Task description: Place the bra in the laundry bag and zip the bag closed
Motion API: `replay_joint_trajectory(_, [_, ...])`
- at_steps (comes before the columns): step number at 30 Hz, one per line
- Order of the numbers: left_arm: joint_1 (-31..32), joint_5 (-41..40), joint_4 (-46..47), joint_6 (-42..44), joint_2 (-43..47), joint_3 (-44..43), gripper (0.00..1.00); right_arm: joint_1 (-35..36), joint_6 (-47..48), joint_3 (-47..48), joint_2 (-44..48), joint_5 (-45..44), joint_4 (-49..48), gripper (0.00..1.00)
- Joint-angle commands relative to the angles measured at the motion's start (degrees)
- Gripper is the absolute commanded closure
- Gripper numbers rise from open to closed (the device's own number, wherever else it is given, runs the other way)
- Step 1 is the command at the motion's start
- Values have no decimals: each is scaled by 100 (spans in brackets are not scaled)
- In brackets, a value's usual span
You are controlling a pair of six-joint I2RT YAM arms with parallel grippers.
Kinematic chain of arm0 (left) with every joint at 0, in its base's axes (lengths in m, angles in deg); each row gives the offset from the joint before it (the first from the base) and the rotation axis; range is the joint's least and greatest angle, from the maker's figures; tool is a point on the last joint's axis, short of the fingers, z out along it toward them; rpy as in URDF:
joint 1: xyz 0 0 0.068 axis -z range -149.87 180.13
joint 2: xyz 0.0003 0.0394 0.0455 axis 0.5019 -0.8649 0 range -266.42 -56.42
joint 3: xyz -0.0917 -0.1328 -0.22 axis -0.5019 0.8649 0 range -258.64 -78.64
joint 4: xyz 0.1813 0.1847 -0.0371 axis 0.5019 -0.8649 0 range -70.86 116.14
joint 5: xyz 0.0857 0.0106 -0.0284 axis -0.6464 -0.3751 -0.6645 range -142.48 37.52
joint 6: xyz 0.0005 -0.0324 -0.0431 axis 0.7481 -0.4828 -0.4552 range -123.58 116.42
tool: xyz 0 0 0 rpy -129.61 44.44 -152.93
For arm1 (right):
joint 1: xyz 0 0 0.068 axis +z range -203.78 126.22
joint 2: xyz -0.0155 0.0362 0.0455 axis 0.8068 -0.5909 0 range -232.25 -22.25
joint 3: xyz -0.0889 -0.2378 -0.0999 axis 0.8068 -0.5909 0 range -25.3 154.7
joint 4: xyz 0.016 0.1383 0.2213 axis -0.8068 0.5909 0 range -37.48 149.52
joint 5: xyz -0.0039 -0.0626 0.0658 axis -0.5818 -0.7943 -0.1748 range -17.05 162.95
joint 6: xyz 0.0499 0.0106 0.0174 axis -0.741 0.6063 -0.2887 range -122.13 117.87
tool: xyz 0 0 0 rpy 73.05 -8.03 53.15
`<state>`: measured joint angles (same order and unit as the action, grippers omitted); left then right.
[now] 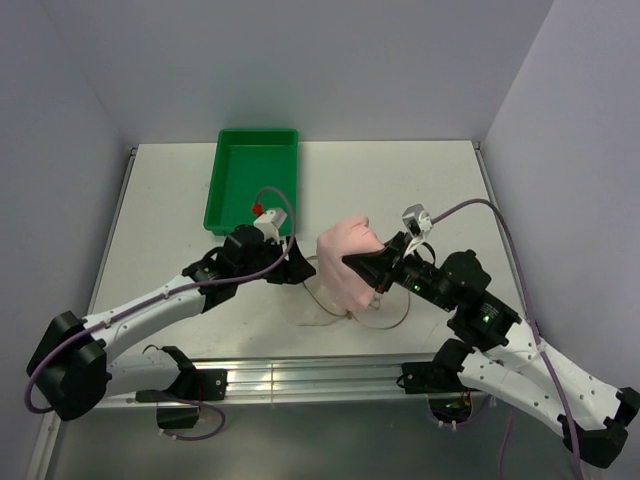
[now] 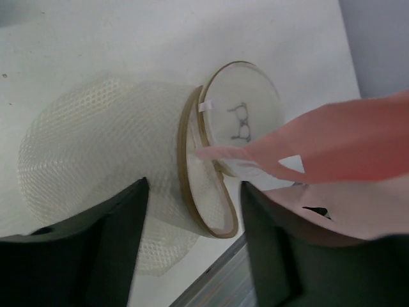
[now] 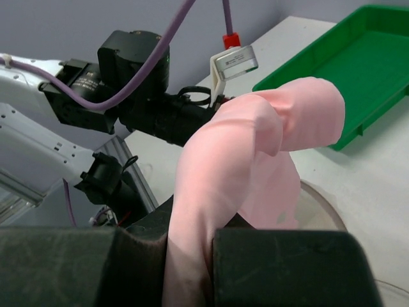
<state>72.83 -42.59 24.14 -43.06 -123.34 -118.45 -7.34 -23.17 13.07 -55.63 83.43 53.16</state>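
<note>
The pale pink bra (image 1: 347, 258) hangs bunched from my right gripper (image 1: 360, 266), which is shut on it above the table's middle. In the right wrist view the bra (image 3: 246, 153) rises from between the closed fingers (image 3: 192, 268). The laundry bag (image 2: 102, 144), white mesh with a tan zipper rim, lies open on its side. Its flat lid (image 2: 246, 118) carries a small dark mark. A pink end of the bra (image 2: 339, 144) reaches the bag's opening. My left gripper (image 2: 192, 256) is open, its fingers either side of the bag's rim. In the top view the bag is mostly hidden under the bra.
A green tray (image 1: 253, 177) stands at the back left, also in the right wrist view (image 3: 358, 70). The metal rail (image 1: 300, 380) runs along the table's near edge, close below the bag. The left arm's wrist and cable (image 3: 140, 77) sit just beyond the bra.
</note>
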Motion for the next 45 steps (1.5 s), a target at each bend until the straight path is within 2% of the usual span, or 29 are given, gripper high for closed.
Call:
replay_joint_trajectory(1, [229, -557, 183, 274, -181, -395, 40, -56, -207, -206, 113, 164, -582, 100])
replay_joint_trajectory(3, [256, -672, 33, 301, -217, -422, 57, -56, -278, -391, 157, 244, -758, 100])
replay_joint_trajectory(4, [248, -716, 42, 310, -225, -413, 72, -56, -330, -461, 174, 261, -837, 100])
replay_joint_trajectory(6, [257, -690, 85, 310, -243, -413, 84, -56, -357, -681, 210, 262, -1092, 100])
replay_joint_trajectory(7, [248, -664, 103, 301, -252, -387, 96, -64, -392, -751, 201, 201, -1189, 100])
replay_joint_trajectory(8, [248, -612, 138, 275, -252, -378, 100, -82, -410, -900, 175, 183, -1363, 100])
replay_joint_trajectory(14, [248, -436, 516, 99, -138, -194, 100, -91, -849, -1639, -27, 16, -2612, 100])
replay_joint_trajectory(17, [248, -374, 665, -6, -120, -123, 100, -91, -876, -1902, -185, -230, -2867, 100])
replay_joint_trajectory(23, [248, -409, 832, -103, -76, -97, 100, -91, -1042, -2219, -695, -81, -3237, 100])
replay_joint_trajectory(31, [257, -242, 1114, -174, 100, -9, 100, -91, -1139, -2509, -1230, -309, -3553, 100])
replay_joint_trajectory(34, [257, -190, 1211, -139, 144, 0, 100, -99, -1271, -2650, -1651, -336, -4062, 100])
replay_joint_trajectory(45, [362, 48, 1430, -121, 38, -80, 100, -91, -1280, -1843, -3515, 15, -4573, 100])
